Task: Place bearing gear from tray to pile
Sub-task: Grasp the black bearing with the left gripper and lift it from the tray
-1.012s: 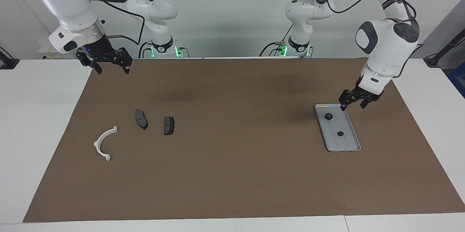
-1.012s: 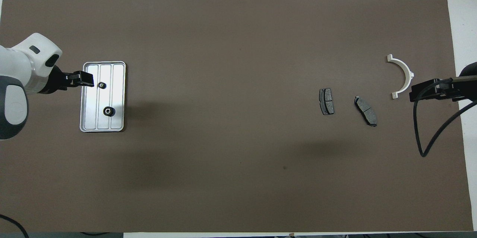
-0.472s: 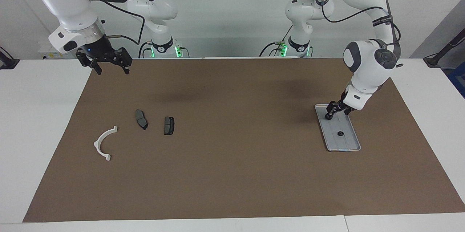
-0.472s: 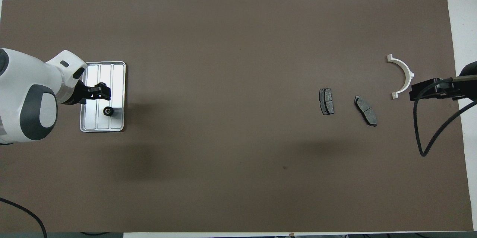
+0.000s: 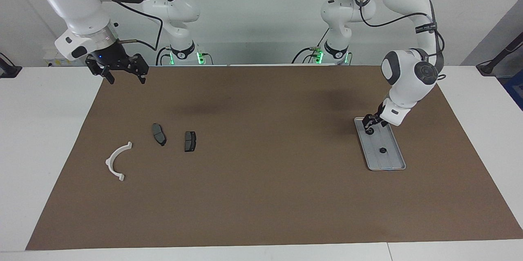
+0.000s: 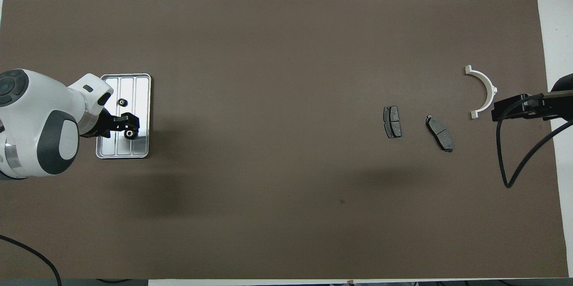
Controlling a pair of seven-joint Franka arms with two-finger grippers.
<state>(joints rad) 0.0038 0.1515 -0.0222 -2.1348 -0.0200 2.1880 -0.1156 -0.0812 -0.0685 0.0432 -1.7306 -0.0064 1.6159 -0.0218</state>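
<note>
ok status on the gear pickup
Left hand at nearer gear on tray. Right hand open, waiting up by pile. Nothing in the way.

Robotics lab, two white arms (image 5: 81, 3), brown-papered table (image 5: 261, 195)

One camera sits high across the table, facing the two robots: their bases stand along the top edge, the brown mat (image 5: 261, 155) spreads below them. The other hangs high above the robots' own end and looks steeply down and forward, so only the arms' ends poke in from the sides. Both stand well back and take in nearly the whole mat. Both catch the tray (image 5: 388, 159) (image 6: 141, 98) and the white bracket (image 5: 116, 161) (image 6: 483, 91), at swapped ends, the two views being half a turn apart.
</note>
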